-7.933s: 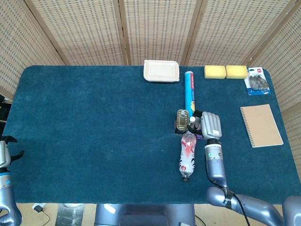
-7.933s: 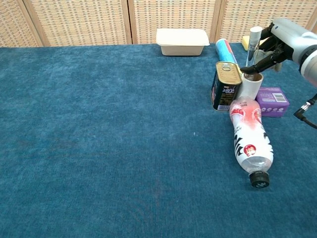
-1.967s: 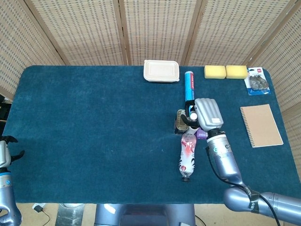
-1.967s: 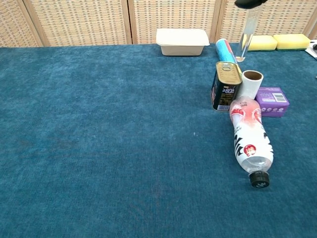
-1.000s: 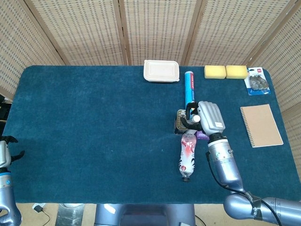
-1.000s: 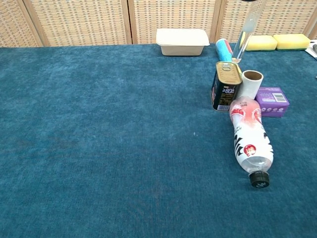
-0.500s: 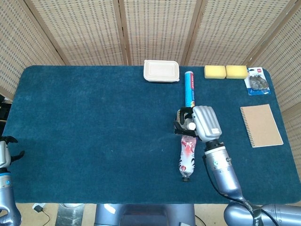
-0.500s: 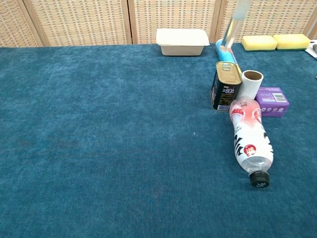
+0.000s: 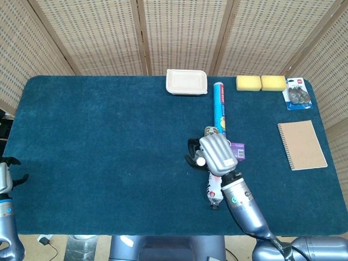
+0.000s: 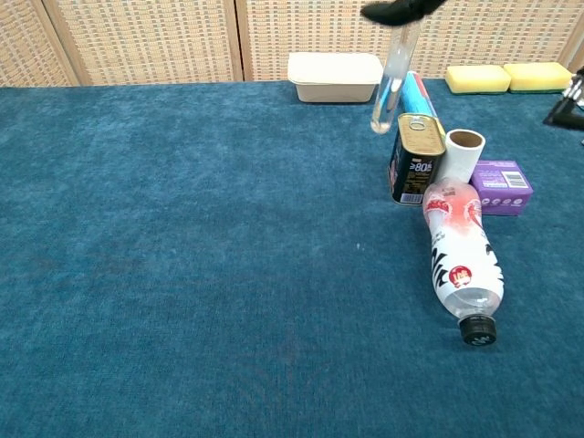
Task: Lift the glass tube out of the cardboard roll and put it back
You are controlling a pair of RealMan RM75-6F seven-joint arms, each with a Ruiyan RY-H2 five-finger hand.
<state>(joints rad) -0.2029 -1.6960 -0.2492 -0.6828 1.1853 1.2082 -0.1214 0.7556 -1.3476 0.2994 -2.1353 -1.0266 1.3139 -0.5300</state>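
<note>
Only the dark fingertips (image 10: 397, 11) of the right hand (image 9: 216, 154) are caught at the top edge of the chest view, and in the head view that hand hides the roll and most of the tin beneath it. The tube (image 10: 391, 78) is pinched near its top and hangs almost upright in the air, clear of the table (image 10: 182, 255), left of the tin (image 10: 416, 157) and well apart from the roll (image 10: 463, 155); its white cap (image 9: 201, 161) is probably what shows beside the fingers in the head view. Half a second ago the tube was held further right, above the tin, and the hand has since been carried leftward and nearer the table's front edge. The left hand (image 9: 6, 176) is seen only partly at the frame's edge, with fingers spread and nothing held. The tube is clear glass with a rounded bottom; the roll is an open cardboard cylinder standing on end, touching the tin. A plastic bottle (image 10: 461, 260) lies on its side on the napped blue cloth.
</note>
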